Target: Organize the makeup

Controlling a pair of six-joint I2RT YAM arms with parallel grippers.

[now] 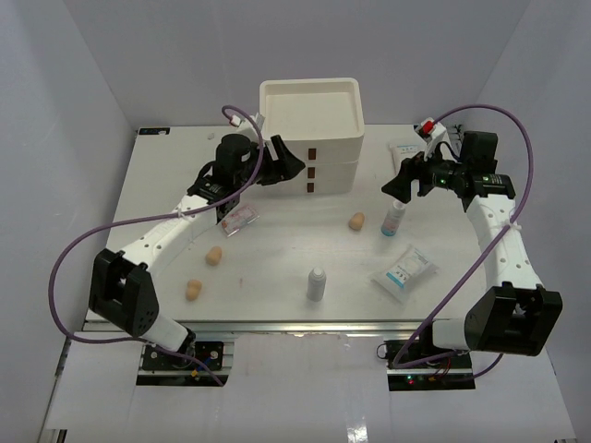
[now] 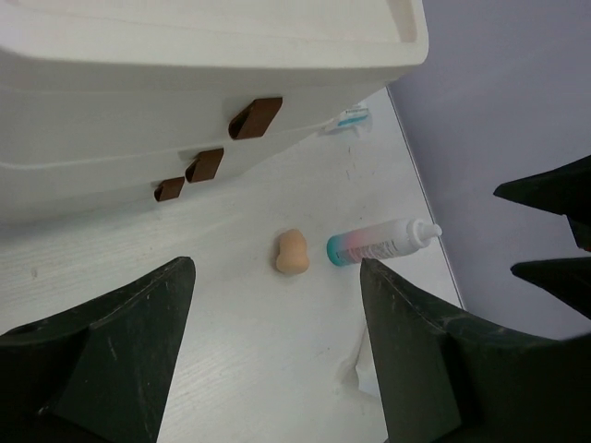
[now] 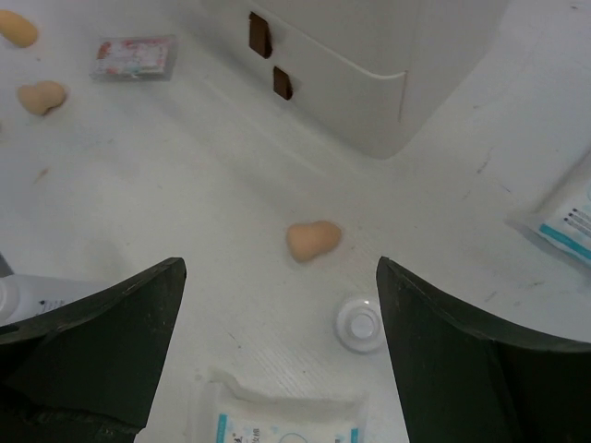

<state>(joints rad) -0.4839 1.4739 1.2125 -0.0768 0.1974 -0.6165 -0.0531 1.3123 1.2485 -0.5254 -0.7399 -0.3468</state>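
Both tools are holding their fingers wide apart and gripping nothing. The left tool point(image 1: 288, 168) is hovering just in front of the white three-drawer box point(image 1: 309, 125), near its red-brown handles point(image 1: 312, 172). Its own camera is looking across the white worktop point(image 1: 277, 268) at a tan egg-shaped sponge point(image 2: 291, 252) lying beyond the gap between its fingers, with a small white bottle with a teal base point(image 2: 379, 245) just beside it. The right tool point(image 1: 399, 187) is hanging directly over that bottle; its wrist camera is showing the bottle's round cap below, between the fingers and touching neither. The sponge is sitting a little past the cap, toward the box. Near the front middle of the worktop a second small white bottle point(image 1: 317, 283) is standing upright, well apart from either tool. At front left, near the left arm point(image 1: 157, 242), two more tan sponges point(image 1: 213, 255) are lying. A clear packet with pink contents point(image 1: 240, 219) is lying beside that arm, on the near side of the left tool. One white-blue flat sachet point(image 1: 404, 270) is lying at front right, near the right arm point(image 1: 503, 254); another is lying at back right, behind the right tool.
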